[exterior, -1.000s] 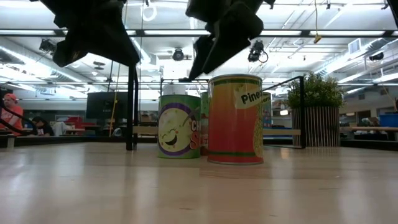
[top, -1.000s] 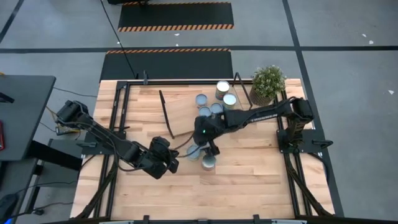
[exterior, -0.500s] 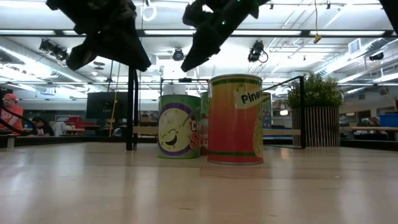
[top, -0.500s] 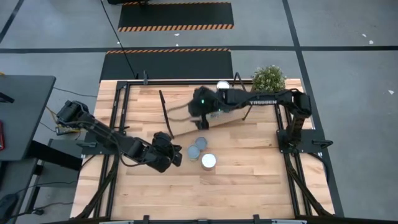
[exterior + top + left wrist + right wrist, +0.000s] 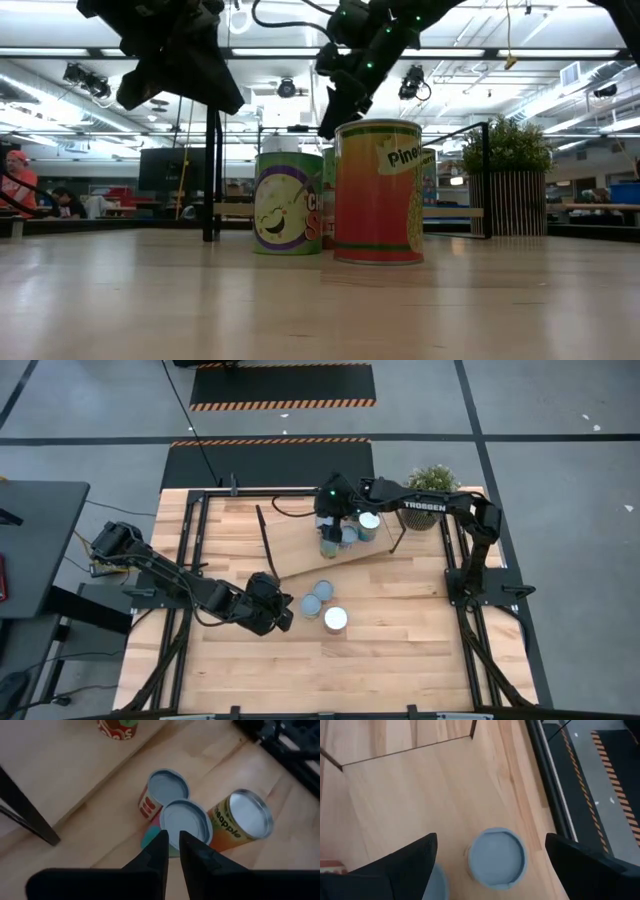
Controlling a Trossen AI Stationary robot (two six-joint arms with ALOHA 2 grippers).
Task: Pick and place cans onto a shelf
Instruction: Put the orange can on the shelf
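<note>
Three cans stand on the tabletop: a pineapple can (image 5: 335, 619) (image 5: 247, 815), a blue-topped can (image 5: 312, 606) (image 5: 186, 822) and a red-labelled one (image 5: 322, 590) (image 5: 169, 785). My left gripper (image 5: 278, 610) (image 5: 171, 845) hovers shut just left of them and touches nothing. The shelf (image 5: 295, 540) is a light board lying at the far middle, with a cluster of cans (image 5: 348, 536) on it. My right gripper (image 5: 330, 525) (image 5: 491, 837) hangs wide open above that cluster. A blue-topped can (image 5: 496, 857) stands on the board below, between its fingers and apart from them.
A potted plant (image 5: 432, 490) stands at the far right corner beside the shelf's black frame end (image 5: 392, 525). Black rails (image 5: 195, 550) run along the table's left and right sides. Bare wood (image 5: 400, 640) lies near the front edge.
My right gripper has swung from over the three tabletop cans toward the far edge and now hangs above the shelf's cans. It carried nothing, and the red-labelled can it had covered now shows on the table. The cans have kept their places.
</note>
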